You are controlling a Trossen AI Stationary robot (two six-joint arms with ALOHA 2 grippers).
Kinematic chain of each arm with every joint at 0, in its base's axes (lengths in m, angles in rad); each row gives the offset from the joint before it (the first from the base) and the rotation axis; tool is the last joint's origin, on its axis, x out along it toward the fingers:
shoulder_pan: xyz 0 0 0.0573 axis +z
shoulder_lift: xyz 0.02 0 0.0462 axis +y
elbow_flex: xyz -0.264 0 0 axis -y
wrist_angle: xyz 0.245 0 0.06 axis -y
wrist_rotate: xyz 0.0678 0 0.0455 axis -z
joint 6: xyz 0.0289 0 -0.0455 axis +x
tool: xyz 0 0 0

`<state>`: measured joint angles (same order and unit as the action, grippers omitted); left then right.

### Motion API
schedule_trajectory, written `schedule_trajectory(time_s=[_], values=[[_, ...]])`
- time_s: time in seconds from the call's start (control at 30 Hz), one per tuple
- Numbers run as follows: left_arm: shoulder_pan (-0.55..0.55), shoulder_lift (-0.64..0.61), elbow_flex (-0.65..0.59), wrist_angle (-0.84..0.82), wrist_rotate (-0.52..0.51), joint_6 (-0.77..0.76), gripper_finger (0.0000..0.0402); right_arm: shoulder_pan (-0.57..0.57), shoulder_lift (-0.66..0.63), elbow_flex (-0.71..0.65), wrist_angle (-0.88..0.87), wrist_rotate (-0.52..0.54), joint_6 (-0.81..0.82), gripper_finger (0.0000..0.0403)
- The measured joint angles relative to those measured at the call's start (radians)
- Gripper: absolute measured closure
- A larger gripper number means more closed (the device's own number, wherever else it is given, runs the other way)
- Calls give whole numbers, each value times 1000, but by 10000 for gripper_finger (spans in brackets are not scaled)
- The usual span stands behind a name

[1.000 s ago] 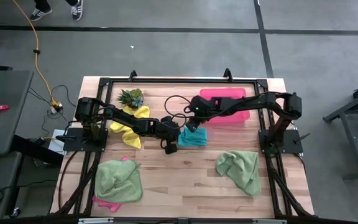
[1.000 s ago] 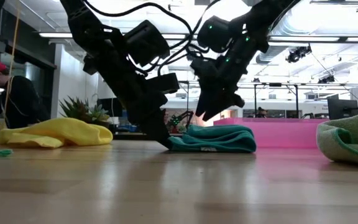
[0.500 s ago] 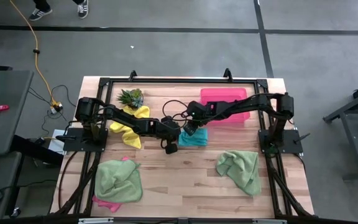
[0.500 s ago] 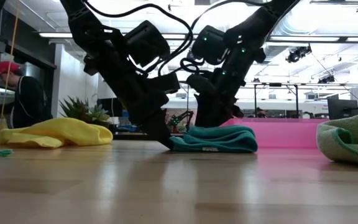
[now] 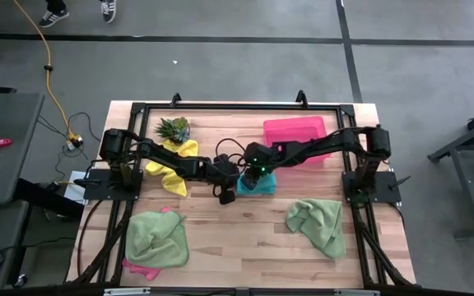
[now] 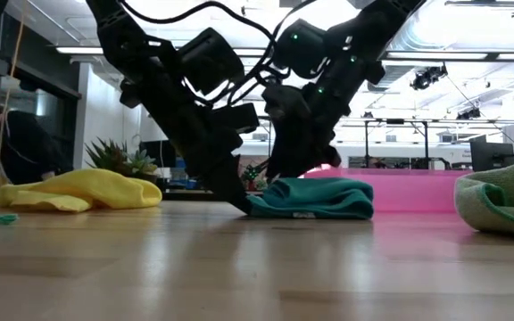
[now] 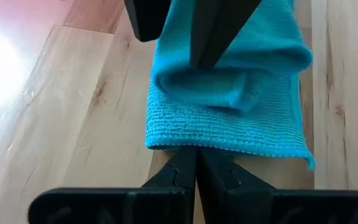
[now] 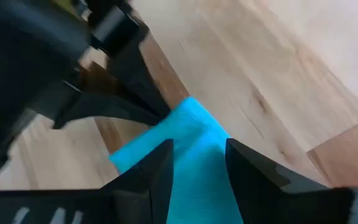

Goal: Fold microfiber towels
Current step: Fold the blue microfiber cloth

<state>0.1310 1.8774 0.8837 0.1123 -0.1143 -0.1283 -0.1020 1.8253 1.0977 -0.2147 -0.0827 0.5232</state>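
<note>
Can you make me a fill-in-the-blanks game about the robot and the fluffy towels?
1. Both tools are working on the ____ towel in the middle of the table.
2. The left tool is ____, pinching that towel's edge.
3. The yellow towel lies beside the spiky ____.
4. The pink tray sits at the table's far edge, on the ____ arm's side.

Missing words: teal, shut, plant, right
</note>
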Motion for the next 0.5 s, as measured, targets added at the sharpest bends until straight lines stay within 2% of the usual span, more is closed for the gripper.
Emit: schedule_trajectory(time_s=[0.2, 0.4, 0.5], values=[[0, 0, 0, 0, 0, -3, 401, -44, -93, 0, -69, 39, -47, 265], [0, 0, 0, -2, -2, -4, 401, -61, -262, -2, -298, 189, -115, 265], [0, 0, 0, -2, -2, -2, 401, -59, -357, -64, -364, 199, -108, 265]])
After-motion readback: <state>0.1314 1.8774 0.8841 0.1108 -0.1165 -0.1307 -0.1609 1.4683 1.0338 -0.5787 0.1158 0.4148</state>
